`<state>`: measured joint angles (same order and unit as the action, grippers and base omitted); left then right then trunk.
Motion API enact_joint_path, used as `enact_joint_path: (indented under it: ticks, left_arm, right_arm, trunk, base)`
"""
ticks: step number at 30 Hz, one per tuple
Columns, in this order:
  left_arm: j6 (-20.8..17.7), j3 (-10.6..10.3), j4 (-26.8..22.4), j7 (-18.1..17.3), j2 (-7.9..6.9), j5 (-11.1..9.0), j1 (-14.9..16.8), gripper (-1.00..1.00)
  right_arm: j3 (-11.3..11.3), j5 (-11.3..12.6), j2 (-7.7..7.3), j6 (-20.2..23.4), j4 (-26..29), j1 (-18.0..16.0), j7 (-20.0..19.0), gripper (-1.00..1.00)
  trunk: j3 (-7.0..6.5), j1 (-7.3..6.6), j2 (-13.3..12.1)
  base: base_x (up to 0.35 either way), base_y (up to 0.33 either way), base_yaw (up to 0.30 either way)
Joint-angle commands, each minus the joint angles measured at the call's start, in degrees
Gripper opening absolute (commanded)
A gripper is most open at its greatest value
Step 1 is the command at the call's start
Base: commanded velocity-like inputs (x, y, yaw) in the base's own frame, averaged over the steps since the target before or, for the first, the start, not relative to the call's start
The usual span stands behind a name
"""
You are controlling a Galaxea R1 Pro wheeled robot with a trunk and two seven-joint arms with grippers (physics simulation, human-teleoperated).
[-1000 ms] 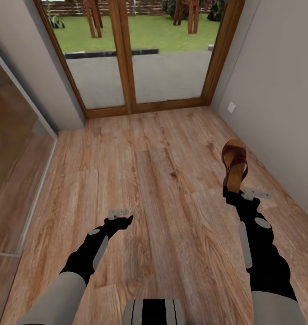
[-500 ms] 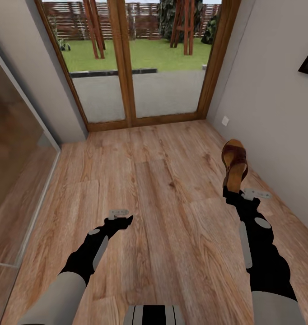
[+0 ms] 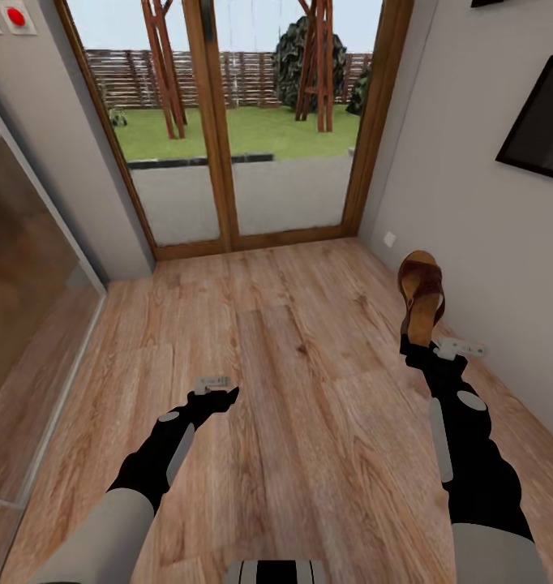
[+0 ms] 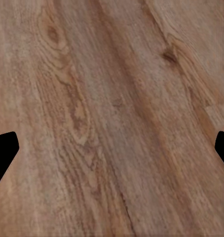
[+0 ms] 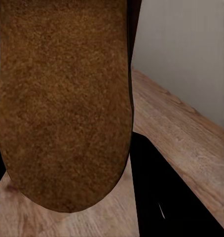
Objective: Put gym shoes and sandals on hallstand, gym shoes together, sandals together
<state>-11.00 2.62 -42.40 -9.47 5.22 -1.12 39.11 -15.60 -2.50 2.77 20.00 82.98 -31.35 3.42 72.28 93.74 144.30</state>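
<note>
Suede-brown sandal (image 3: 421, 294) in right tool (image 3: 422, 345)

Black forearms with grey oval panels, pale grey upper sleeves, black claws.

One sandal (image 3: 421, 296) is in sight — brown, at the right. One corridor floor (image 3: 293, 381) of wood planks. Two arms, each ending in one gripper — the left gripper (image 3: 228, 397) and the right gripper (image 3: 414, 345). Two red buttons (image 3: 5, 16) sit far left. Two dark wall panels hang on the right wall; one small white wall plate (image 3: 388, 238) sits low on it.
</note>
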Motion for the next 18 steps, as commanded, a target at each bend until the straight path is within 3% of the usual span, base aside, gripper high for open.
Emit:
enact_joint_path:
  ticks: [1, 18]
  left_arm:
    - [-0.43, 0.28, -0.11, -0.37, 0.06, -0.11, 0.0, 1.0]
    - [-0.43, 0.28, -0.08, -0.37, 0.06, -0.11, 0.0, 1.0]
  right_arm:
    - [-0.04, -0.05, 0.04, 0.37, 0.07, -0.03, 0.09, -1.0]
    - [-0.04, 0.03, 0.04, 0.36, 0.07, -0.03, 0.09, -1.0]
  trunk:
    - [-0.28, -0.03, 0.0]
    - [-5.64, -0.47, -0.23]
  base:
    - [0.0, 0.0, -0.079]
    - [0.0, 0.0, -0.087]
